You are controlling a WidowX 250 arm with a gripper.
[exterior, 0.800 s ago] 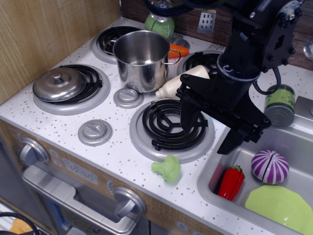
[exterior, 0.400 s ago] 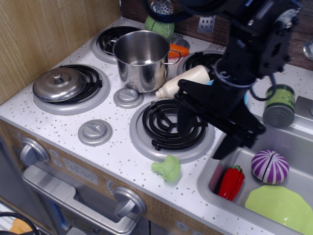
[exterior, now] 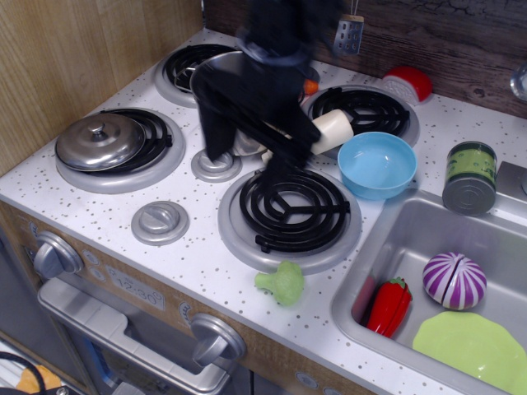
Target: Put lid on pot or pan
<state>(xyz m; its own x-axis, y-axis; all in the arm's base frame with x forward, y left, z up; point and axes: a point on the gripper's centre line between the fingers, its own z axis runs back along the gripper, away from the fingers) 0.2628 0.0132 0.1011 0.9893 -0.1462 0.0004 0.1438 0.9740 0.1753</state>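
The shiny steel lid [exterior: 100,141] with a small centre knob lies on the front left burner [exterior: 156,156]. The tall steel pot [exterior: 245,145] stands behind the centre of the stove, mostly hidden by my arm. My gripper [exterior: 247,159] is motion-blurred. It hangs in front of the pot, above the gap between the small grey disc [exterior: 216,165] and the front centre burner [exterior: 288,210]. Its black fingers [exterior: 216,136] are spread wide and hold nothing. It is to the right of the lid and apart from it.
A cream bottle [exterior: 331,129] and light blue bowl [exterior: 376,164] lie right of the pot, with a green can [exterior: 469,177] beyond. A broccoli [exterior: 281,283] lies at the front. The sink [exterior: 412,239] holds a red pepper [exterior: 389,306], purple onion [exterior: 454,280] and green plate [exterior: 478,350]. A wooden wall stands at the left.
The arm has swung quickly left, from over the sink's edge to in front of the pot. That uncovers the blue bowl and back right burner. The jaws stay spread; lid and pot have not moved.
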